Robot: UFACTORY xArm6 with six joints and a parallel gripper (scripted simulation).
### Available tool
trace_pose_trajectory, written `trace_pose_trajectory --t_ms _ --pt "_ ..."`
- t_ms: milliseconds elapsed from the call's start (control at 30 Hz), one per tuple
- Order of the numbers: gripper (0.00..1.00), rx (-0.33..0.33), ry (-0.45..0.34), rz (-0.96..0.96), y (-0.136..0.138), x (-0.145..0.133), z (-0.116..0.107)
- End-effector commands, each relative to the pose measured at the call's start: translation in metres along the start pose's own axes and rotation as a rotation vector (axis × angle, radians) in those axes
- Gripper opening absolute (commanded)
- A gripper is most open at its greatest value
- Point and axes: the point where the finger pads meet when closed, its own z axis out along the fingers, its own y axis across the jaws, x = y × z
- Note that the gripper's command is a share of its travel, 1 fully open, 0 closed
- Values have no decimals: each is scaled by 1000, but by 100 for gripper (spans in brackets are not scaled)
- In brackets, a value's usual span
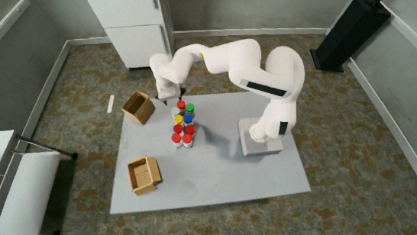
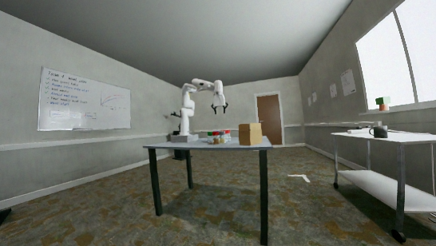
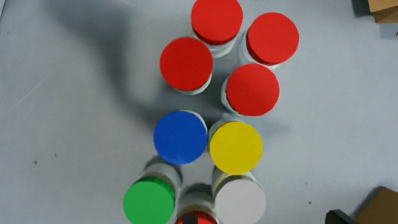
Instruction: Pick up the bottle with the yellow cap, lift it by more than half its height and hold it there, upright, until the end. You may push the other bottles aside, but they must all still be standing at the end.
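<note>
The yellow-capped bottle [image 1: 178, 119] stands upright in a tight cluster of bottles on the grey table; it also shows in the wrist view [image 3: 236, 147]. A blue-capped bottle [image 3: 180, 137] touches it on one side. A white-capped bottle [image 3: 239, 201] and a red-capped bottle [image 3: 252, 90] stand close on the others. A green-capped bottle [image 3: 149, 202] and several more red-capped bottles [image 3: 186, 63] complete the cluster. My gripper [image 2: 219, 109] [image 1: 169, 97] hangs open and empty high above the cluster, near its far end.
Two open cardboard boxes sit on the table, one at the far left [image 1: 138, 107] and one at the near left [image 1: 143, 175]. The arm's base block [image 1: 260, 137] stands to the right of the bottles.
</note>
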Motion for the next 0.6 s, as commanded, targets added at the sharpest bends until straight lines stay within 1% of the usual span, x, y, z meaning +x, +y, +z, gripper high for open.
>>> trace_pose_trajectory --t_ms 0,67,100,400,567 --pt "79 -8 7 -64 2 -3 -1" --pt "79 -8 7 -64 2 -3 -1" --pt "79 -5 -1 -22 2 -1 10" --pt "79 -8 7 -63 5 -2 116" --pt "79 -8 7 -63 6 -2 119"
